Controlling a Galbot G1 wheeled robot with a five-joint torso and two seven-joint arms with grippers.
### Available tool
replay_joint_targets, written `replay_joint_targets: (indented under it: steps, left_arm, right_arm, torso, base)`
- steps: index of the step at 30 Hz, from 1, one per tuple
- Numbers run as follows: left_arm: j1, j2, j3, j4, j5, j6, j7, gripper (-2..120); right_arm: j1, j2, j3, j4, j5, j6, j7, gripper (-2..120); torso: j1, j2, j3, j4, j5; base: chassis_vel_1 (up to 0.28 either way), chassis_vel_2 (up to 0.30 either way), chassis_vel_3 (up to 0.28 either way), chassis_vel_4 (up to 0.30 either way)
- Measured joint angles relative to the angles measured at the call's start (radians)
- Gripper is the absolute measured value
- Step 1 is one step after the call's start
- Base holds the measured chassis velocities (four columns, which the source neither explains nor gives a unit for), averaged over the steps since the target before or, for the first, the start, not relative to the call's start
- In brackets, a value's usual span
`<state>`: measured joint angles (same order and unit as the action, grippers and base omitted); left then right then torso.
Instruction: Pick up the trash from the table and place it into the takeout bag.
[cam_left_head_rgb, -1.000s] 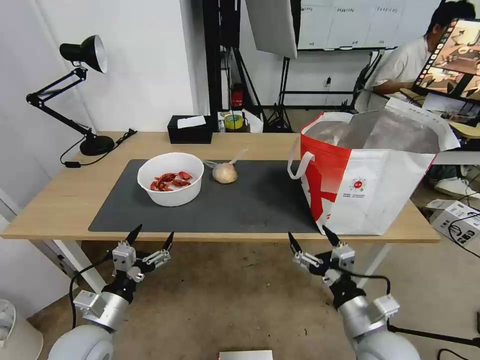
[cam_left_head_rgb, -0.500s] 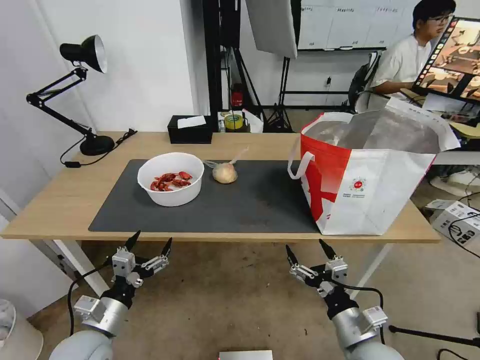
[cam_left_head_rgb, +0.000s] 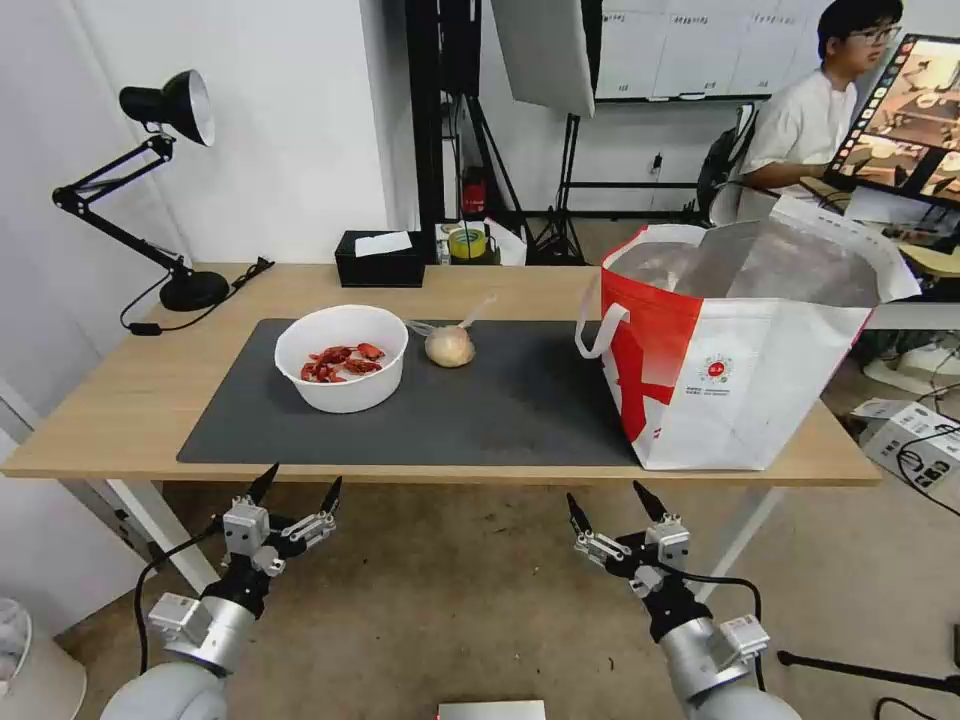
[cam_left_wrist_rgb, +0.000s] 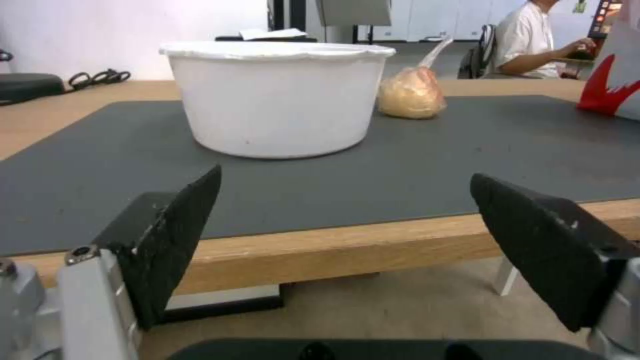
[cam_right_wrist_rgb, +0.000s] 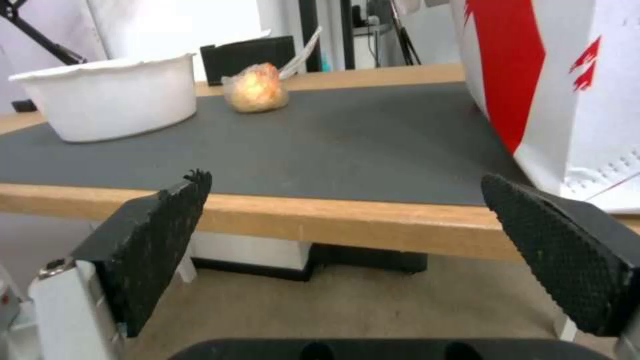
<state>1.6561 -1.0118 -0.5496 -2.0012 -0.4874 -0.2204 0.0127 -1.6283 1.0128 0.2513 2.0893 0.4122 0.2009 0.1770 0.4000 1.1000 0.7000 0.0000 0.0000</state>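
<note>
A white bowl of red crayfish shells is set on the dark grey mat of the table. A knotted clear bag with a beige lump lies just beside it at 3 o'clock. The takeout bag stands at the table's right end. The left gripper and right gripper are held below the near edge, at 7 and 5 o'clock, both spread wide and holding nothing.

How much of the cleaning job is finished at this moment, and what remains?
Nothing can be confirmed as done: the takeout bag stands at the table's right end, its contents hidden. Nothing is in hand: the left gripper and right gripper hang open below the front edge. Left on the mat: the white bowl of crayfish shells and the knotted bag.
</note>
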Motion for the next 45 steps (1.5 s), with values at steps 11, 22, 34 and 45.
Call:
replay_joint_targets:
  steps: [11, 22, 34, 45]
  left_arm:
    - [-0.003, -0.014, -0.002, 0.010, 0.005, 0.001, -0.001, 100]
    - [-0.016, -0.015, -0.007, 0.027, 0.005, 0.001, -0.002, 100]
    - [-0.021, -0.014, -0.006, 0.032, 0.001, 0.001, -0.003, 100]
    - [-0.012, -0.021, -0.018, 0.032, 0.001, -0.005, -0.003, 100]
  right_arm:
    - [0.034, -0.019, -0.022, -0.016, 0.000, -0.004, 0.002, 100]
    - [0.238, -0.080, -0.125, -0.035, 0.053, -0.060, 0.016, 100]
    - [0.513, -0.100, -0.296, -0.094, 0.121, -0.127, 0.054, 100]
    - [0.896, -0.033, -0.540, -0.250, 0.216, -0.209, 0.169, 100]
  torso:
    - [0.000, 0.000, 0.000, 0.0000, 0.0000]
    - [0.000, 0.000, 0.000, 0.0001, 0.0000]
    - [0.000, 0.000, 0.000, -0.0001, 0.0000]
    - [0.000, 0.000, 0.000, 0.0000, -0.0001]
  base:
    - [0.000, 0.000, 0.000, 0.000]
    - [0.000, 0.000, 0.000, 0.000]
    - [0.000, 0.000, 0.000, 0.000]
    - [0.000, 0.000, 0.000, 0.000]
